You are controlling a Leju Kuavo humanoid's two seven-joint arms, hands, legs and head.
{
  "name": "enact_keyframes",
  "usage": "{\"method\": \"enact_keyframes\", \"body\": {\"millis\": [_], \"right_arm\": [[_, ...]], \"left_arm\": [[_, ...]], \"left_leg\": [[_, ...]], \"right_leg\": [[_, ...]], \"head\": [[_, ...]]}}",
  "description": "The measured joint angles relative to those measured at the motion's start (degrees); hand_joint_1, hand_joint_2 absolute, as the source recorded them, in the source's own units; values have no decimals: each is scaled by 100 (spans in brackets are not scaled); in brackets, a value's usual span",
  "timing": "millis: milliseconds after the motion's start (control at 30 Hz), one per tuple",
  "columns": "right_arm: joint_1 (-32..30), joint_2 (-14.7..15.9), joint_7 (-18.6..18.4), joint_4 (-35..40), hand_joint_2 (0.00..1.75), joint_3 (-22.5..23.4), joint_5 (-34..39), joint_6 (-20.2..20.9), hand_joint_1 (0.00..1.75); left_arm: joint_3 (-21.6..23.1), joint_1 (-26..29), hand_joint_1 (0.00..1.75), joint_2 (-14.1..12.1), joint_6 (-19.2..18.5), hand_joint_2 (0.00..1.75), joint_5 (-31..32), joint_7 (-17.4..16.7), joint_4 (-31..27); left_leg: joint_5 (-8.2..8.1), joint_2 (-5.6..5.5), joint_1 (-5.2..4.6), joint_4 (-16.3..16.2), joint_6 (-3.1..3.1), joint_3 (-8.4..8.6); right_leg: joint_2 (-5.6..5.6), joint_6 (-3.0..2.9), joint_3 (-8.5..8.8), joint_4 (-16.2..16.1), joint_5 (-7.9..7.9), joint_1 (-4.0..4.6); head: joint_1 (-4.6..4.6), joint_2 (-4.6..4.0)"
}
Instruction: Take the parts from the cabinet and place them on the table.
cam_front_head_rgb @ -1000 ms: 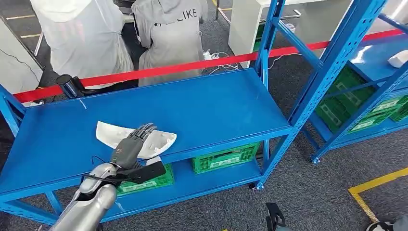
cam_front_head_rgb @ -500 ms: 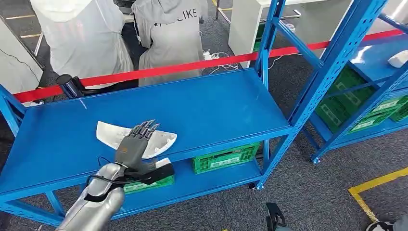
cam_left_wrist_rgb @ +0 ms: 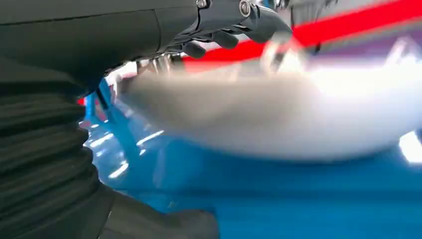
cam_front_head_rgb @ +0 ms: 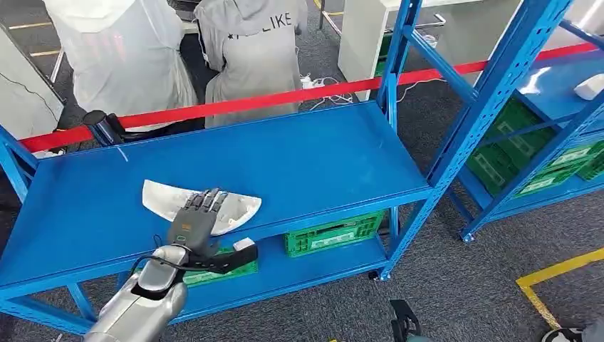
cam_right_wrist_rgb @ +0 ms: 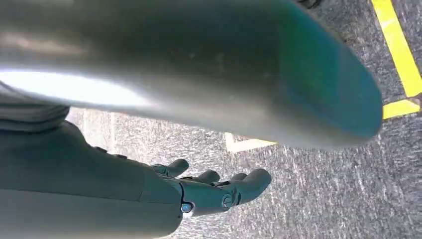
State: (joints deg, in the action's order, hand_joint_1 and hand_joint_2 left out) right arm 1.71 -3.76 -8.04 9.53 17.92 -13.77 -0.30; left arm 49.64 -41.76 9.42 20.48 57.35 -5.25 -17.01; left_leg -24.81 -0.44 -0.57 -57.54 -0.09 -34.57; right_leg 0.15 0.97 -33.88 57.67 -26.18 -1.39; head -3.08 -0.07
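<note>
White part [cam_front_head_rgb: 235,209] lies flat near the front edge of the blue shelf [cam_front_head_rgb: 299,160], long axis left-right, tapered end pointing right. Left hand [cam_front_head_rgb: 194,222], fingers [cam_front_head_rgb: 206,201] extended together, now rests lower on it than earlier; grasp cannot be told. Right hand [cam_right_wrist_rgb: 219,191] hangs loosely open, holding nothing.

Head view: from high up, looking down at the blue shelf [cam_front_head_rgb: 299,160]. Left wrist: very close to that same shelf [cam_left_wrist_rgb: 298,199]. Right wrist: down at the floor [cam_right_wrist_rgb: 323,199].
</note>
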Motion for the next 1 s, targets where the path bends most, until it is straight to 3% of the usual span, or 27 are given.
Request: {"method": "enact_keyframes", "body": {"millis": [33,333,667,1000], "right_arm": [[0,2,0,0,0,-2,-13,13,0],[13,0,0,0,0,-35,-116,31,0],[24,2,0,0,0,-37,-151,96,0],[30,2,7,0,0,-37,-173,98,0]], "left_arm": [[2,-1,175,-11,-55,175,-9,-15,29],[11,44,175,-122,-288,175,-280,-61,204],[-18,-60,175,-219,-161,175,-321,-15,225],[-101,-59,175,-269,248,175,-396,193,252]], "left_leg": [[0,-1,0,0,0,0],[0,-4,0,1,1,2],[17,-10,0,6,4,29],[22,-11,-1,6,9,27]], "right_leg": [[-1,0,0,0,0,0],[-7,5,7,0,-5,0],[-15,6,37,1,15,0],[-16,5,33,3,9,0]], "head": [[-2,0],[-2,0],[0,0],[-2,0]]}}
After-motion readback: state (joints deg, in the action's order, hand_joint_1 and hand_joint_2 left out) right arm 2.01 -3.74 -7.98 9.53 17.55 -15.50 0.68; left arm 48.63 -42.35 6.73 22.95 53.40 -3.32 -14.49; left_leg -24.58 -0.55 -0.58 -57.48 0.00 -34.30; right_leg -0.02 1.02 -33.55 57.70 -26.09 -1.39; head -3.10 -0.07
